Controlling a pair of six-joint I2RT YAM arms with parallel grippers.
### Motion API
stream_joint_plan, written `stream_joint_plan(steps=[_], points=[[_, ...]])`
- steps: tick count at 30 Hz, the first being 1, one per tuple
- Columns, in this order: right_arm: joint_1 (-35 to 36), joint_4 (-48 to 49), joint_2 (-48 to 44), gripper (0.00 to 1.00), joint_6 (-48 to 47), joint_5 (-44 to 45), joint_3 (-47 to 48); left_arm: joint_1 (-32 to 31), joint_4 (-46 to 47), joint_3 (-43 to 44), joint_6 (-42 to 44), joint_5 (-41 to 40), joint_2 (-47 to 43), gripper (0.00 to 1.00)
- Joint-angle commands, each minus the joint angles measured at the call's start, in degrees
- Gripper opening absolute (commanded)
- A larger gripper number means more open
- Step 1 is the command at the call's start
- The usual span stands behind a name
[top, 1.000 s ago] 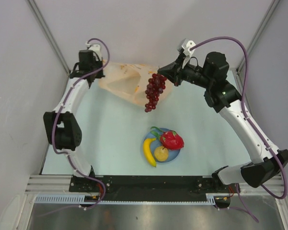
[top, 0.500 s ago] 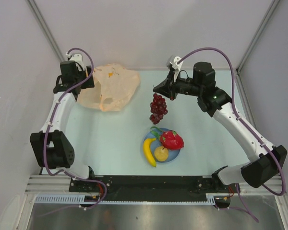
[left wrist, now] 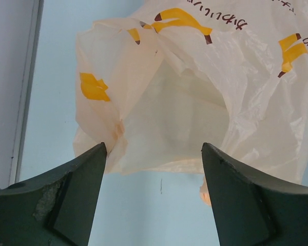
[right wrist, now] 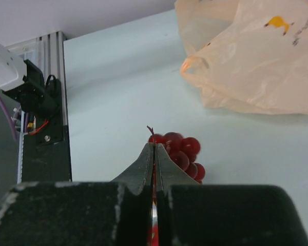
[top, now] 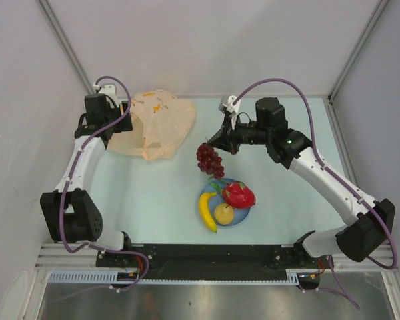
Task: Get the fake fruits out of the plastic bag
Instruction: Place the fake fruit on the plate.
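Now my right tool point(top: 213, 142) is pinching the grapes point(top: 208, 159) by the stem and is carrying them further from the bag point(top: 157, 123), nearer the plate point(top: 247, 214). My left tool point(left wrist: 154, 154) is standing wide open, and the bag is lying slack on the worktop point(top: 153, 193) now. I am judging this fruit to be the last one.
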Motion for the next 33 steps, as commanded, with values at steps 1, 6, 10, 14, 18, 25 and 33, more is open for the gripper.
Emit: stream_joint_plan(steps=[1, 6, 10, 14, 18, 25, 33], points=[[1.38, -0.55, -2.36, 0.0, -1.44, -1.55, -2.65, -0.1, 1.7, -0.37, -1.18, 1.55, -2.33, 0.8], [1.82, -0.38, -2.63, 0.0, -1.8, -1.37, -4.76, -0.1, 1.96, -0.2, -1.44, 2.07, -1.72, 0.8], [1.82, -0.38, -3.07, 0.0, -2.15, -1.02, -4.76, -0.1, 2.13, 0.15, -1.79, 2.51, -1.28, 0.8], [1.82, 0.24, -3.07, 0.0, -1.71, -1.2, -4.76, -0.1, 2.05, 0.68, -1.79, 2.69, -0.84, 0.8], [1.82, -3.1, -2.63, 0.0, -3.29, -1.99, -4.94, -0.1, 2.14, 1.03, -1.79, 2.95, -0.23, 0.8], [1.91, -6.88, -3.42, 0.0, -5.31, -4.36, -7.57, -0.01, 1.61, 2.62, -2.23, 4.1, 1.71, 0.8], [1.91, -8.37, -4.3, 0.0, -5.83, -4.36, -8.45, -0.19, 1.87, 2.7, -2.32, 4.62, 2.85, 0.8]])
